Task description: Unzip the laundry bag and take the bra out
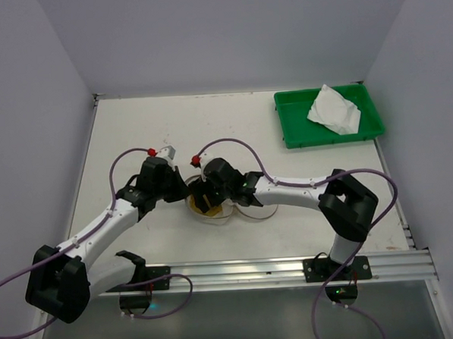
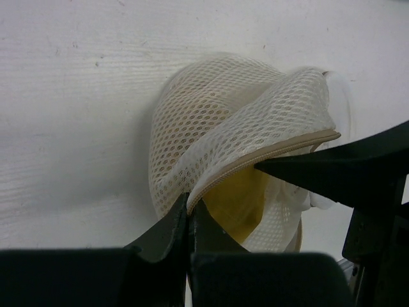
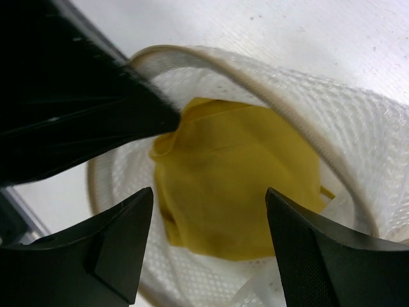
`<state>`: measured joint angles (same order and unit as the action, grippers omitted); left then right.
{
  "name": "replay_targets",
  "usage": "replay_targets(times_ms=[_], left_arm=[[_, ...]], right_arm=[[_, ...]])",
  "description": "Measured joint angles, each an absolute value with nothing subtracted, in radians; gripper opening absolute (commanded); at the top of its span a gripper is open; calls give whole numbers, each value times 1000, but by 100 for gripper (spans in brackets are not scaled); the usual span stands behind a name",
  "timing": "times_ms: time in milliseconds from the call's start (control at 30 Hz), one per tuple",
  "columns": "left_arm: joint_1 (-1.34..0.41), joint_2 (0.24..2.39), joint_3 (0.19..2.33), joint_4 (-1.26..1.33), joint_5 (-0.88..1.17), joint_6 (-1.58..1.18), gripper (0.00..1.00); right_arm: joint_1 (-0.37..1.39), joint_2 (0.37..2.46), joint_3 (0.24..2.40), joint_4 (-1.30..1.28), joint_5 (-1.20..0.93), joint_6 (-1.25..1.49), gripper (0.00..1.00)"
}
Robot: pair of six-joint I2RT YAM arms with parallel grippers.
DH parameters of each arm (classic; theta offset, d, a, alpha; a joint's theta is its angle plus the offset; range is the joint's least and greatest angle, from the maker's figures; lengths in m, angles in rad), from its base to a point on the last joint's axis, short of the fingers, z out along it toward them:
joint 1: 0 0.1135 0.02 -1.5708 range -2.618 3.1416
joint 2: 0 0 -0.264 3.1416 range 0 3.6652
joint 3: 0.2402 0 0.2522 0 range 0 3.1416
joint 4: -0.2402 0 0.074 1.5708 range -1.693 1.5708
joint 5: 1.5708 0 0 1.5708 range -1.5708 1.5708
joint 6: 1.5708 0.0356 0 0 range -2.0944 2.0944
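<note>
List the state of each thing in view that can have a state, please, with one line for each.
laundry bag: unzipped, mouth held open
bra: yellow, inside the bag, not gripped
left gripper: shut on the bag's rim
right gripper: open, one finger on each side of the bra
green tray: holds the white cloth
white cloth: crumpled, lying in the tray

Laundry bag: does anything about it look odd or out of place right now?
Nothing broken or spilled. The bag is open, its rim pinched up by the left gripper, so the mesh folds back and the yellow bra shows inside, under the open right gripper.
</note>
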<state>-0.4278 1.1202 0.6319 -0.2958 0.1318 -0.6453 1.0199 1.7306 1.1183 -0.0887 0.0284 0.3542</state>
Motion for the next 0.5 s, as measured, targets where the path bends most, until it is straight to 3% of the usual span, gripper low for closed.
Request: replay_targets(times_ms=[233,500], left_arm=[[-428,1101,594,-295,125,-654,0],[-425,1103,590,-308,105,-662,0]], right_arm=[[1021,1807,1174,-124,25,327,86],[1029,1911,1278,-212,37,300,89]])
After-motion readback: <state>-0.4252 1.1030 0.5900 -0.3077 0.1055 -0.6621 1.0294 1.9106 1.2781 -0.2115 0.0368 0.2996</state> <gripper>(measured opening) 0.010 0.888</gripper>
